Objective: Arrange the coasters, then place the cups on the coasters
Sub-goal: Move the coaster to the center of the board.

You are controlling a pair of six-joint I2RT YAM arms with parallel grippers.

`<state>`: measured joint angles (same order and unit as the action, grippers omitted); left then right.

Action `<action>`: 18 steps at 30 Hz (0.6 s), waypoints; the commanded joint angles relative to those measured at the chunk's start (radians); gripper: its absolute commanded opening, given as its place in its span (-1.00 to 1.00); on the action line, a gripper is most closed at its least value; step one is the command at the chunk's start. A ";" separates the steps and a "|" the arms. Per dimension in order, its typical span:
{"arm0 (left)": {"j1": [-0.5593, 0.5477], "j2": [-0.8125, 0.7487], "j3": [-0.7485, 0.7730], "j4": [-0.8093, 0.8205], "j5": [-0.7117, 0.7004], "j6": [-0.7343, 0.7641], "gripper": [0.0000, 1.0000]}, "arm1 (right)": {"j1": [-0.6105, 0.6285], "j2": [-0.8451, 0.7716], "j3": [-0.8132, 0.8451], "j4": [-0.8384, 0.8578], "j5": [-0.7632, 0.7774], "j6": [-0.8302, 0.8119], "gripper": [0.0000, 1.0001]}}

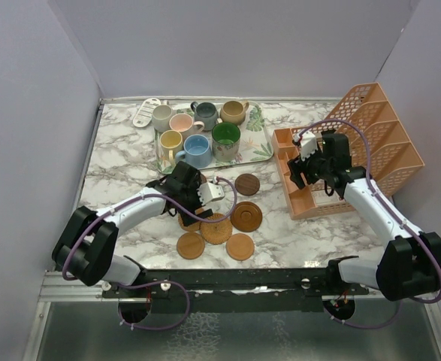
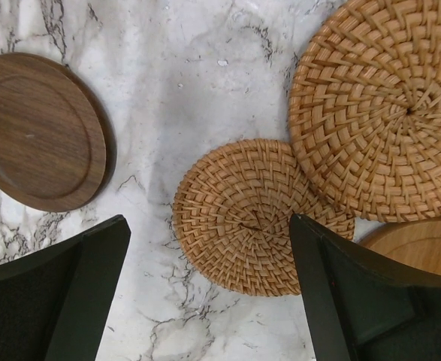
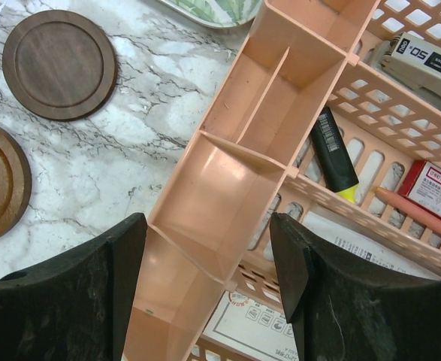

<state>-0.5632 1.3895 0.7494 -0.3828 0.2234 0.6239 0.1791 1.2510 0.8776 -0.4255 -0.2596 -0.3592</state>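
bare marble [image 1: 288, 229] flanking coasters [image 1: 216, 229]; rack [image 1: 370, 139] crowding right

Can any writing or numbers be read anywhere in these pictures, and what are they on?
"50": on the dark label of the grey box in the rack.
Red box: has dark print on a white label, too small to read.
Marker: has a label, too blurred to read.
Paper under the rack: has print and small icons, too blurred to read.
Nothing else shows any text.
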 commanded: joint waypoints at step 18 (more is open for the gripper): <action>0.280 -0.076 -0.152 -0.165 -0.201 0.292 0.66 | -0.009 0.023 -0.003 0.013 -0.069 -0.009 0.35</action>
<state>-0.3969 1.3407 0.6861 -0.4057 0.1654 0.7647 0.1749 1.3014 0.8780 -0.4252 -0.3061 -0.3595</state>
